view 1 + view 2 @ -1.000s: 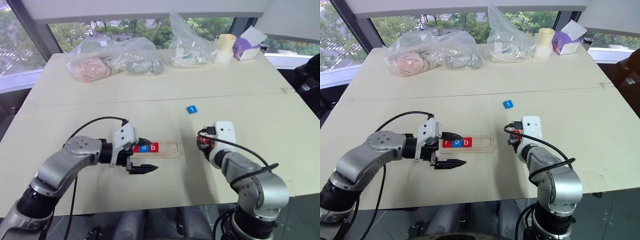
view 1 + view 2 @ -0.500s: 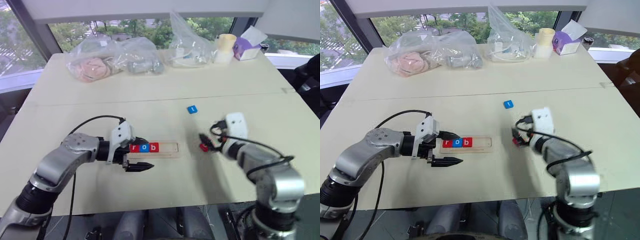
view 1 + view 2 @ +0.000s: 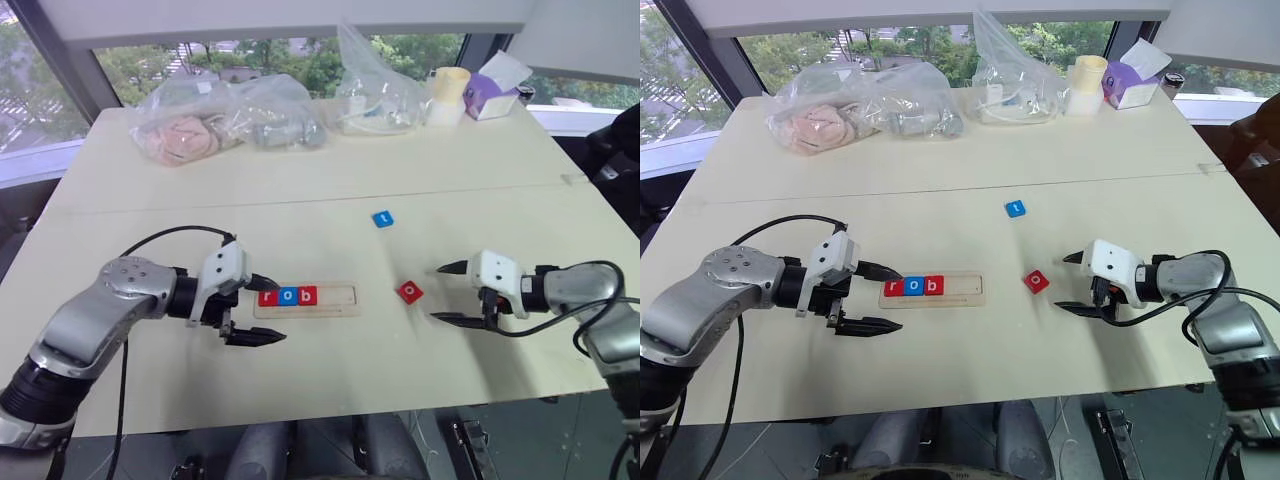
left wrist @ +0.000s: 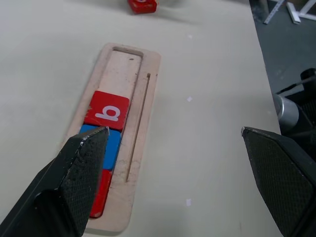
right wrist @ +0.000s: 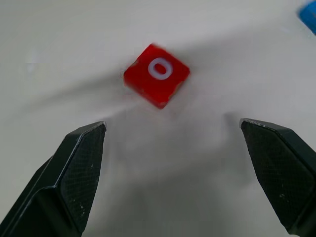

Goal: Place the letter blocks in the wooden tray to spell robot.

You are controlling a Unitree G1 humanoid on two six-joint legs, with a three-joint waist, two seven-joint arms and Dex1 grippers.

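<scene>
**Three tiles seated, red "o" loose on the bench**

The wooden tray (image 3: 306,299) holds r, o, b in its left three slots; the two right slots are bare. The red "o" block (image 3: 409,292) lies flat on the bench (image 3: 300,210), just right of the tray and rotated off square. The blue "t" block (image 3: 383,218) sits beyond the tray, well apart.

The right pincer (image 3: 444,293) is right of the "o", fingers spread wide, holding nothing. The left pincer (image 3: 262,312) hovers at the tray's left end, also spread and empty.

Judgement: the "o" goes next. Grip it across two parallel edges, square it to the groove, then seat it touching the "b".
</scene>
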